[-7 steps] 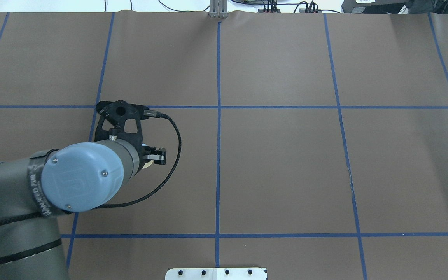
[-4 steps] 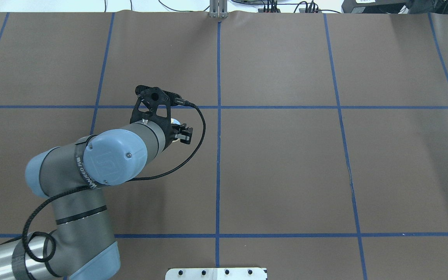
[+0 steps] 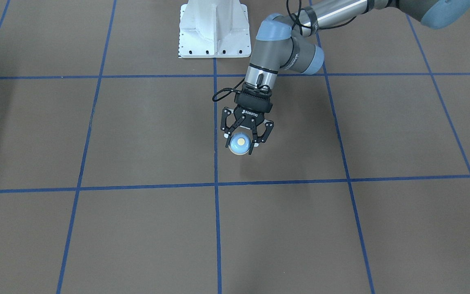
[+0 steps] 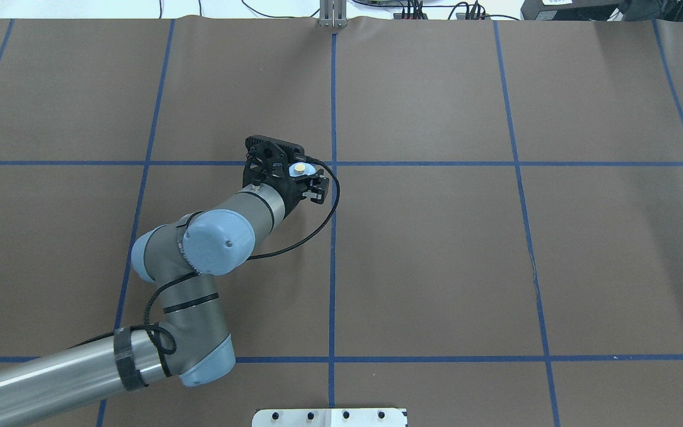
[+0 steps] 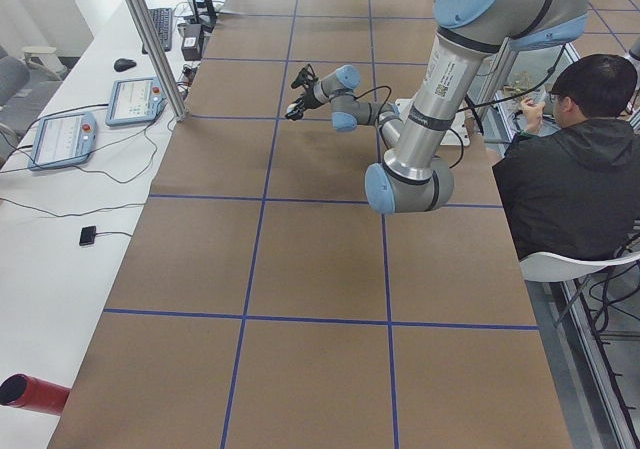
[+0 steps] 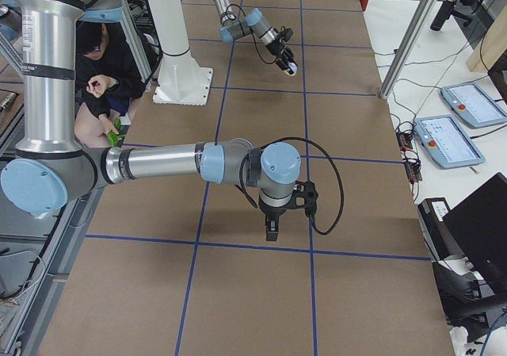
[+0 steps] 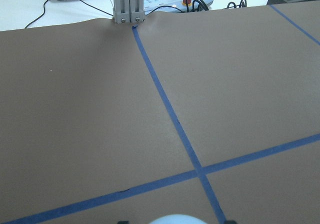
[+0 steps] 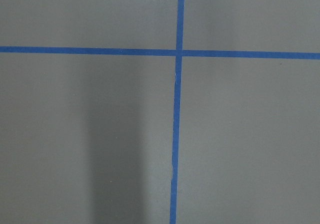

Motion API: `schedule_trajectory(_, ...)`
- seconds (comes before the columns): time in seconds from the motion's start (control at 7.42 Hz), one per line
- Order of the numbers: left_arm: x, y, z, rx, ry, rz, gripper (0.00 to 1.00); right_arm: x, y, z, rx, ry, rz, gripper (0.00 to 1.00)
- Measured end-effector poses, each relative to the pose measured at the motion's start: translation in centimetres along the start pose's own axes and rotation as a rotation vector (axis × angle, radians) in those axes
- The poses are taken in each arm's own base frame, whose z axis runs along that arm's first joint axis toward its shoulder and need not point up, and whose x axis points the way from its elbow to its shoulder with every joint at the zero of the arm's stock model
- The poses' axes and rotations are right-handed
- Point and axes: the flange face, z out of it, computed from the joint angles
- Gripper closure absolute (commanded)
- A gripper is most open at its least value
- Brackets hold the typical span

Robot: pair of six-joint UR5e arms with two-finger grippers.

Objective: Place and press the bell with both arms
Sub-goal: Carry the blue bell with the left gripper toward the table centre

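Two fingers (image 3: 255, 145) of the left gripper (image 3: 241, 143) clenched on the sides of the light-blue bell (image 3: 239, 141), cream button facing up. Held just beside the middle blue tape line (image 4: 333, 267), on the robot's left half, near the crossing with the far cross line. Lifted clear above the brown table cover (image 4: 436, 267).

Compared with half a second ago: carried farther from the robot and closer to the middle line, with the left arm (image 4: 223, 237) more stretched out. Button now uncovered in the overhead view, before mostly hidden under the wrist. Same grasp as before.

In the left wrist view, only the top of the dome, at the lower edge. As for the right gripper (image 6: 271, 231): low over the table, well apart from the bell; open.
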Motion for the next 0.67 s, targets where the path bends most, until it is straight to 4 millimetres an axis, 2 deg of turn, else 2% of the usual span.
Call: schedule_trajectory(0.67, 2.6, 0.8, 6.0, 0.131, -0.041, -0.025, 1.00, 0.0, 0.0, 0.0, 0.000, 0.000, 0.000, 0.00)
